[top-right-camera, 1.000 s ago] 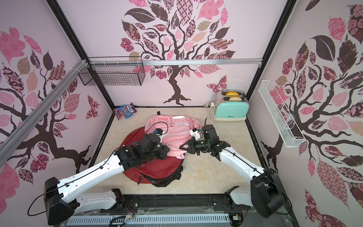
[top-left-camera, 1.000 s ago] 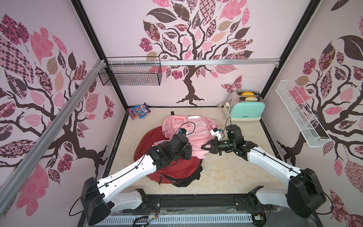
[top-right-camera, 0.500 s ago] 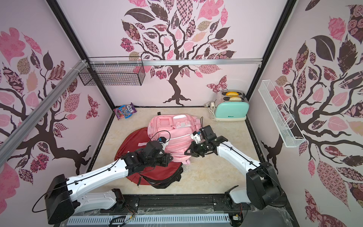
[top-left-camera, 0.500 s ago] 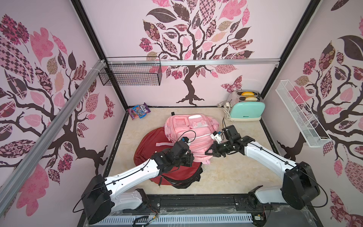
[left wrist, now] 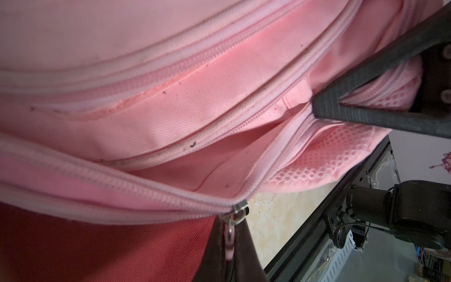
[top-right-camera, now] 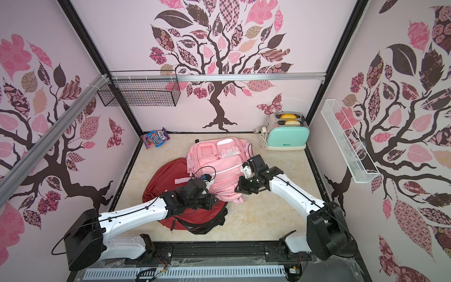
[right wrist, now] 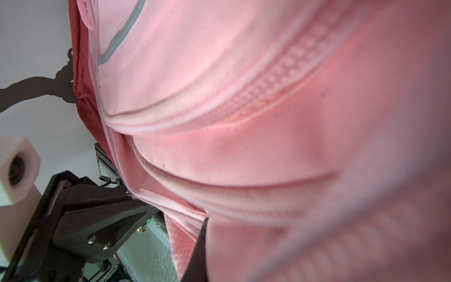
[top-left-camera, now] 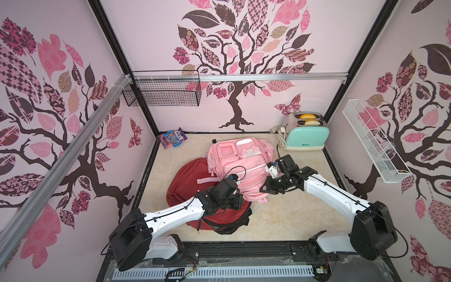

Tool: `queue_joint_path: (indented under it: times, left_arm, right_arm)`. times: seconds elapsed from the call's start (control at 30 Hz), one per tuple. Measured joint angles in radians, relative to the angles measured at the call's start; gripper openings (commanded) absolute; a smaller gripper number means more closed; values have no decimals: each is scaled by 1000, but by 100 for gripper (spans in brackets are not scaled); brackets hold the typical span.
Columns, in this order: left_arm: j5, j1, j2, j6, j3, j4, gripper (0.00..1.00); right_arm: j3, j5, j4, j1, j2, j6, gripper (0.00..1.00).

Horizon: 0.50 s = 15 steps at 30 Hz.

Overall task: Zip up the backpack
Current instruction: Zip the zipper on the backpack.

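The left gripper [top-left-camera: 240, 202], clamping the zipper pull [left wrist: 230, 229], is facing open track [left wrist: 277, 156] running frame-right in the top views toward the right gripper [top-left-camera: 264, 189], itself pinching the pink backpack [top-left-camera: 240, 156].

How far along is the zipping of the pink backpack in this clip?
Done: the track behind the metal zipper slider looks closed. In hand: the left tool pinches the slider's pull tab, and the right tool clamps the pink fabric backpack further along the zipper. Left: the opening between slider and right tool gapes.
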Motion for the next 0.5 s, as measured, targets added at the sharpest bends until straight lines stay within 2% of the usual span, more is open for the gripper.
queue_joint_path:
  times: [0.5]
  left_arm:
    - [-2, 2, -2, -11, -56, 94, 0]
  right_arm:
    - [-5, 10, 10, 1, 0, -6, 0]
